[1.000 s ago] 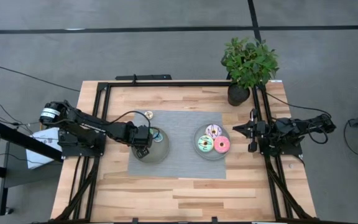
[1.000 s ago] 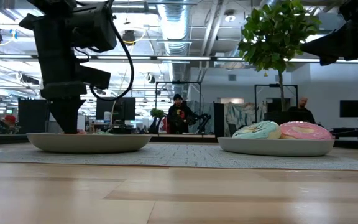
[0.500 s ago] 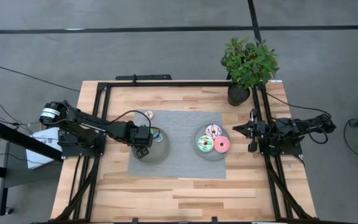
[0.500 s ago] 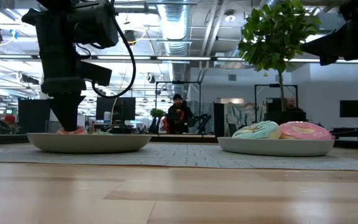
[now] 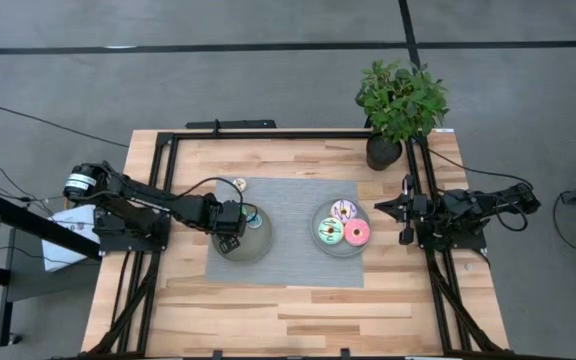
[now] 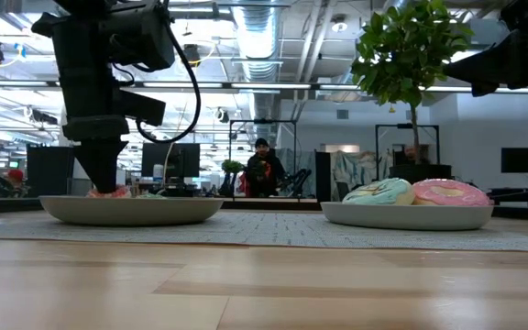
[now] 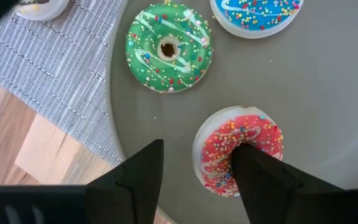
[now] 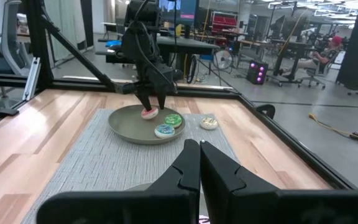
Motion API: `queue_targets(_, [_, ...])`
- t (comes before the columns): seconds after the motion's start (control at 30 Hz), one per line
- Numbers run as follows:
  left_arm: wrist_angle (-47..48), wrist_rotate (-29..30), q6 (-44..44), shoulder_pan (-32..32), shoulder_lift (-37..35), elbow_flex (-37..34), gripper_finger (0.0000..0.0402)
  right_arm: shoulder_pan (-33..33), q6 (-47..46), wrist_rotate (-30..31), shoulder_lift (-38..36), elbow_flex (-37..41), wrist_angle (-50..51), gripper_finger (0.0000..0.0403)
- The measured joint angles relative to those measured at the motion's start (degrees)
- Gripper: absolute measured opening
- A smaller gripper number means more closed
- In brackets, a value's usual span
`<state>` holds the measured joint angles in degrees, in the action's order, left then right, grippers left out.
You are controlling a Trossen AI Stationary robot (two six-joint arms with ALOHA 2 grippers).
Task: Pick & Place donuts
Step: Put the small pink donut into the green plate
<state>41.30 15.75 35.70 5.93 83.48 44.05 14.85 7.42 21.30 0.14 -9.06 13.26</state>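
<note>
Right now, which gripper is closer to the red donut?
Left. The left gripper straddles the red donut's rim on the left plate; the right gripper waits past the other plate.

A light wooden table (image 5: 298,310) carries a grey woven mat (image 5: 290,268) at its middle, and two grey round plates sit on the mat: the left plate (image 5: 254,246) and the right plate (image 5: 330,248), well apart from each other. A black frame (image 5: 268,134) runs along the table's edges. At the far right corner stands a potted plant (image 5: 400,105) with green leaves in a dark pot (its foliage spreads past the table's edge). Left of the table lies a white sheet of paper (image 5: 63,238). In the room behind, a person (image 6: 264,169) in dark clothing stands among desks and screens.
</note>
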Motion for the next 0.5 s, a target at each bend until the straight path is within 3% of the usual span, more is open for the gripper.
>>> queue_targets(0.5, [-0.1, -0.5, 2.0, 0.0, 0.0, 0.0, 0.0263, 0.0, 0.0, 0.0, 0.0, 0.0, 0.0, 0.0001])
